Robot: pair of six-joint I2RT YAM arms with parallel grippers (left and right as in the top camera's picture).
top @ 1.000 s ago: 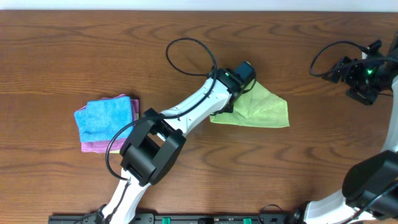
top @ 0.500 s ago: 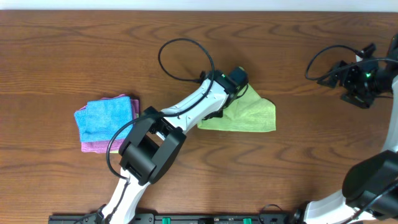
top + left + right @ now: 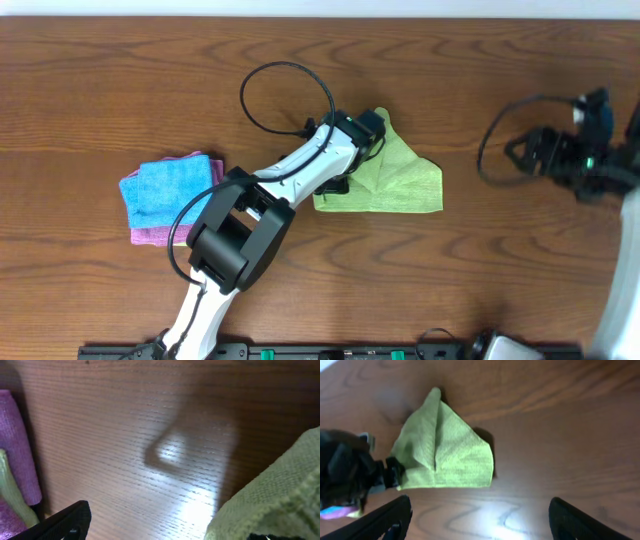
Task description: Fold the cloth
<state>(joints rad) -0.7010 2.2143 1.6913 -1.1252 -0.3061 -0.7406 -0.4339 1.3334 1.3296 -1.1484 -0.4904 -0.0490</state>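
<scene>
Wooden worktop (image 3: 100, 80), mid-frame: your cloth (image 3: 395, 185) lies as a rough triangle, long edge running left-right. Your left end effector (image 3: 368, 126), jaws apart, sits at its lower-left tip. Your right end effector (image 3: 480, 520), also open, hangs well apart.

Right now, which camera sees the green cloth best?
The right wrist view: nearly the whole green cloth shows, big. Overhead, the left arm hides one edge. The left wrist view catches only a blurry corner.

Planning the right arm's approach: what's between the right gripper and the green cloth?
Just bare table between the right gripper and the cloth; the right wrist view shows it clearly.
</scene>
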